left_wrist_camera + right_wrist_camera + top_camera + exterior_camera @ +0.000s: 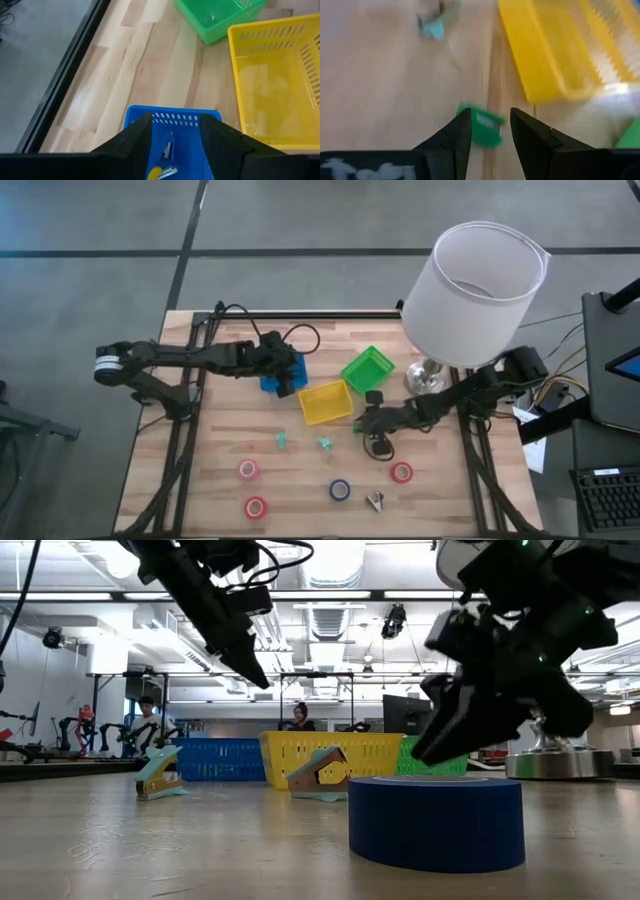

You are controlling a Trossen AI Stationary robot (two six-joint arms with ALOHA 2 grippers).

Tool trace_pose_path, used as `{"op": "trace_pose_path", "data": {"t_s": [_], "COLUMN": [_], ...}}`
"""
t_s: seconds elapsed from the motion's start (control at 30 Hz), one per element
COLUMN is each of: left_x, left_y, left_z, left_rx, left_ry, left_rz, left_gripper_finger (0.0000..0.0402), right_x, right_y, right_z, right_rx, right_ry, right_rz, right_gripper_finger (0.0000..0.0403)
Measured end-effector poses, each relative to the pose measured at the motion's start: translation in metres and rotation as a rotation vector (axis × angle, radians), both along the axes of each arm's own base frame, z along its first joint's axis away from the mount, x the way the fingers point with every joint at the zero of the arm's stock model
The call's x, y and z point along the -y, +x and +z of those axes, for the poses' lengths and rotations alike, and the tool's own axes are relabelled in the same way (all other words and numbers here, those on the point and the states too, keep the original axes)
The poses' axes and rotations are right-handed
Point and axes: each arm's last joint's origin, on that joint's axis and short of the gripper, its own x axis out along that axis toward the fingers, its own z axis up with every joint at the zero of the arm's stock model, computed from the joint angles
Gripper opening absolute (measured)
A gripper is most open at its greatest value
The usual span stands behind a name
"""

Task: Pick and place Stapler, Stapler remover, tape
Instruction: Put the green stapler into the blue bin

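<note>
On the wooden counter (220, 450), a yellow slotted plastic bin (325, 402) sits between a blue bin (283, 373) and a green bin (368, 369). The left pincer (288, 378) hangs spread, empty, over the blue bin; the right pincer (358, 423) gapes just beside the yellow bin. Three pink-red ring-shaped tape rolls (248, 469) and one blue (340, 489) lie nearer the front edge.

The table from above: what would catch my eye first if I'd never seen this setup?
Probably the three bright bins at the table's far side: blue bin, yellow bin and green bin. The left gripper hangs open over the blue bin, the right gripper sits beside the yellow one. A big white lampshade looms over the right corner.
</note>
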Motion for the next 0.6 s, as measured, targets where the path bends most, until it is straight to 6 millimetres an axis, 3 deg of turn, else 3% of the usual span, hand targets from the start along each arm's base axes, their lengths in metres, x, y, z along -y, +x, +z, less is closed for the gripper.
{"op": "trace_pose_path", "data": {"t_s": [0.37, 0.6], "left_x": [0.0004, 0.0005], "left_y": [-0.0001, -0.0007], "left_z": [-0.0005, -0.0012], "left_rx": [-0.001, -0.008], "left_ry": [-0.011, -0.013], "left_rz": [-0.011, -0.012], "left_gripper_finger": [0.0168, 0.0168], "right_x": [-0.0003, -0.003], "right_y": [-0.0001, -0.0008], "right_z": [-0.0059, -0.0085], "right_rx": [-0.058, -0.084], "right_ry": [0.025, 0.104], "right_rz": [-0.03, 0.016], "right_gripper_finger": [0.0174, 0.0178]}}
